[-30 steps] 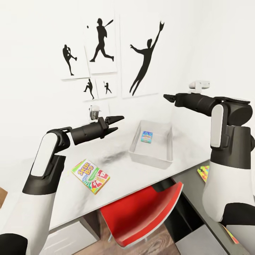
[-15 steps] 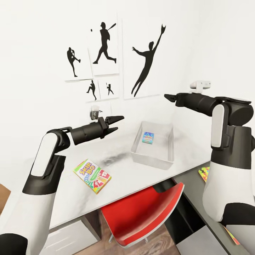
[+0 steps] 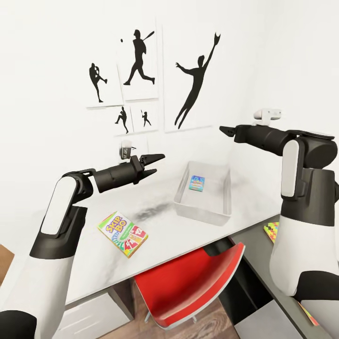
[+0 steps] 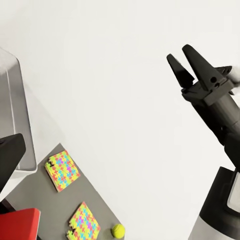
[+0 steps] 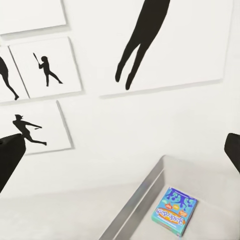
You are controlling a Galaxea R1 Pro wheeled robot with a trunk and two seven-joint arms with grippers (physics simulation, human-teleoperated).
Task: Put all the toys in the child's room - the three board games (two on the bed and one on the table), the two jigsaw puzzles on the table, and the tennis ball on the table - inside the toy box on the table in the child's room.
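Note:
On the pale table (image 3: 165,221) lies the SKIP-BO board game (image 3: 123,233), below my left arm. The grey toy box (image 3: 202,209) stands to its right with a small blue board game (image 3: 197,182) flat inside; the right wrist view also shows this blue game (image 5: 174,210). My left gripper (image 3: 159,164) hovers open above the table, between SKIP-BO and the toy box. My right gripper (image 3: 223,129) hangs open, high above the box's far end. Two jigsaw puzzles (image 4: 62,171) (image 4: 83,221) and the tennis ball (image 4: 118,230) rest on a dark grey desk surface.
A red chair (image 3: 188,282) is tucked under the table's front edge. The lower dark grey desk (image 3: 263,254) adjoins on the right, with one puzzle's corner (image 3: 271,230) showing behind my right arm. Baseball silhouette prints (image 3: 193,84) hang on the white wall behind.
The head view shifted slightly early on, so everything sits a little further right. My right gripper drifted a touch to the right. Nothing was grasped or released.

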